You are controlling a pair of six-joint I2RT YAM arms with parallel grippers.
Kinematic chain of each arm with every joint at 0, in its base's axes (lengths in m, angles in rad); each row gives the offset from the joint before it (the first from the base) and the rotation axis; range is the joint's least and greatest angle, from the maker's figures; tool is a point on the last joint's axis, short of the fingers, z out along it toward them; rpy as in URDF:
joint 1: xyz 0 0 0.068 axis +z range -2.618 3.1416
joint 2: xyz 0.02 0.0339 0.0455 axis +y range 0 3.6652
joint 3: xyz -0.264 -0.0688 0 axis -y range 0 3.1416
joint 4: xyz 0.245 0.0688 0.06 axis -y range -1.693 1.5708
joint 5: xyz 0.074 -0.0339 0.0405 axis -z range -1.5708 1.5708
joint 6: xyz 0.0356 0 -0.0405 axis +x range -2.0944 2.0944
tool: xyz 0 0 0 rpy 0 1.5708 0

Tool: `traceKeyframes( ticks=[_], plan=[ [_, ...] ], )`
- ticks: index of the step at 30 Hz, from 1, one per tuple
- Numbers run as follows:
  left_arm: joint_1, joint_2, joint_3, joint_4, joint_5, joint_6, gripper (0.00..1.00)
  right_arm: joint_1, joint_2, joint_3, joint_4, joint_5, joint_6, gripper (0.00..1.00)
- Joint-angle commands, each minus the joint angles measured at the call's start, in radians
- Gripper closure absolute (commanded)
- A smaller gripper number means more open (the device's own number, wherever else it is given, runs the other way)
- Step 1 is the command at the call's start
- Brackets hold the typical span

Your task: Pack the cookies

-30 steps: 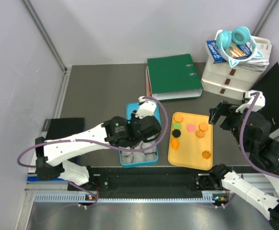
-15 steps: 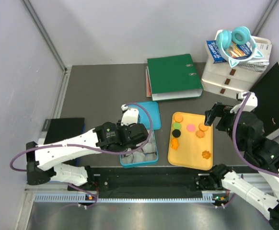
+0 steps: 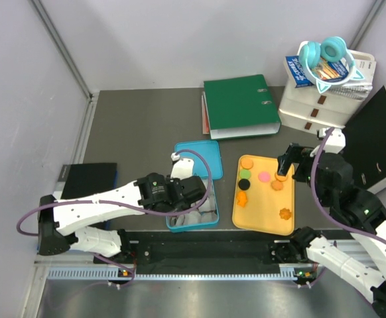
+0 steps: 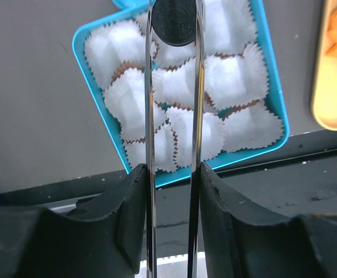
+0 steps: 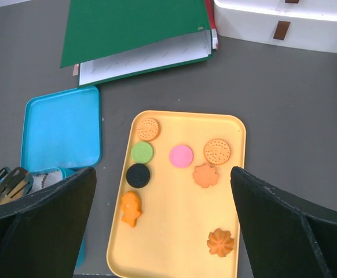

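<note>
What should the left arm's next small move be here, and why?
Probably lower the left gripper a little toward one of the paper liners, then open it. The gripper is clamped on a black cookie and hangs above the blue tin. No cookie shows in the liners that the wrist view takes in, so setting this one down looks like the natural step.

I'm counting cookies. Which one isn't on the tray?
The black cookie pinched in the left tool, above the paper cups; the rest lie on the yellow tray.
</note>
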Motion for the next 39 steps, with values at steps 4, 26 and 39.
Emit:
traceKeyframes(
  ticks=[4,26,39],
  plan=[
    [-0.004,-0.035,-0.051,0.034,-0.037,-0.06,1.0,0.008,0.003,-0.014,0.049,-0.005,-0.009,0.01],
    [-0.004,-0.03,-0.001,0.013,-0.026,-0.007,0.67,0.01,0.031,-0.007,0.07,-0.019,-0.018,0.01],
    [-0.004,-0.044,0.036,-0.025,-0.031,0.006,0.59,0.008,0.043,0.001,0.076,-0.021,-0.024,0.01]
  ],
)
